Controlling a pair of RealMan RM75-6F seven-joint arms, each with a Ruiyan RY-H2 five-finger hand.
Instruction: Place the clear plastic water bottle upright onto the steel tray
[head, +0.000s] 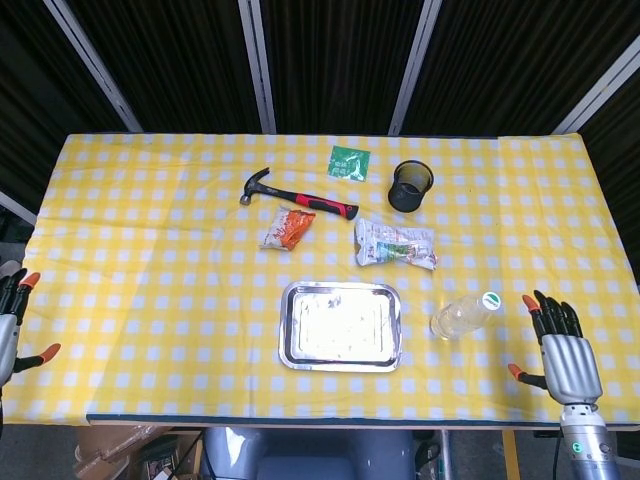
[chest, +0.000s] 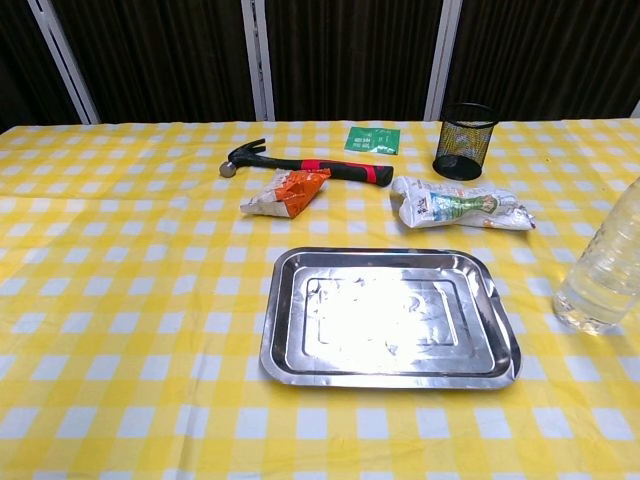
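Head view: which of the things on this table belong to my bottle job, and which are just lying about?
For the job:
clear plastic water bottle, upright
steel tray
right hand, nearest the bottle

Lying about:
black and red claw hammer
orange snack packet
white crumpled wrapper
green sachet
black mesh pen cup

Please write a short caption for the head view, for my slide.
Water bottle stands beside the empty steel tray; right hand open nearby.
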